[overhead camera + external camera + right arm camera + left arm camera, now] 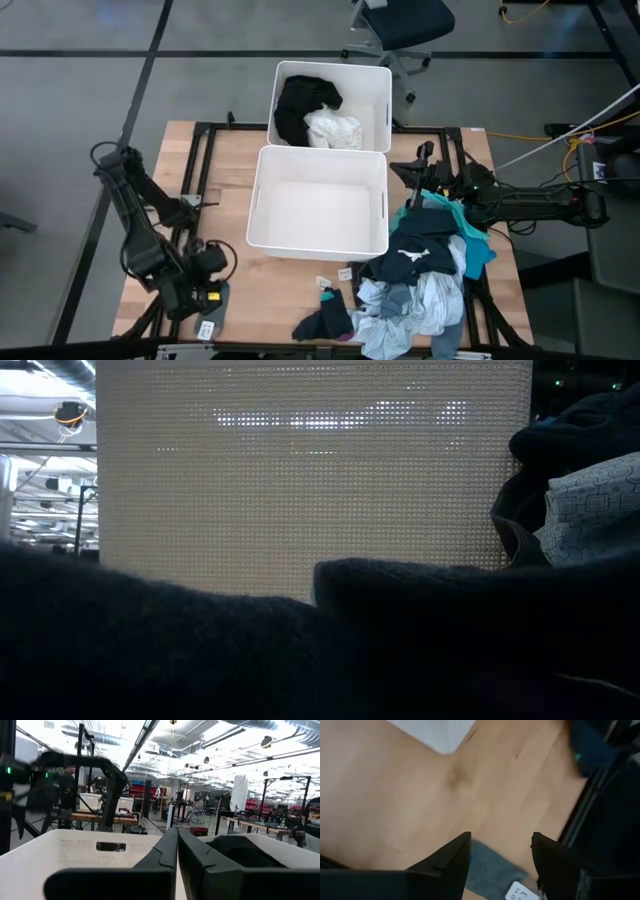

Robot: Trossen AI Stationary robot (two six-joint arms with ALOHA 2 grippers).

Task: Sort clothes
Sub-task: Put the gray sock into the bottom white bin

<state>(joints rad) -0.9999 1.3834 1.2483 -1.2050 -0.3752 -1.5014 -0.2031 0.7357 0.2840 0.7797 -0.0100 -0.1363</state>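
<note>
The left gripper [500, 852] is held part open over a grey sock [214, 297] at the table's near-left corner, probably lined up for a grab. The right gripper [177, 851] is pinched closed, empty, beside the clothes pile [425, 275] heaped front-right. The far bin [380, 100] is already loaded with black and white pieces.

Near bin [318, 205] empty, open from above.
My right side is crowded: clothes pile [425, 275] blocks it; bare wood [270, 290] ahead of my left gripper [205, 270].
</note>
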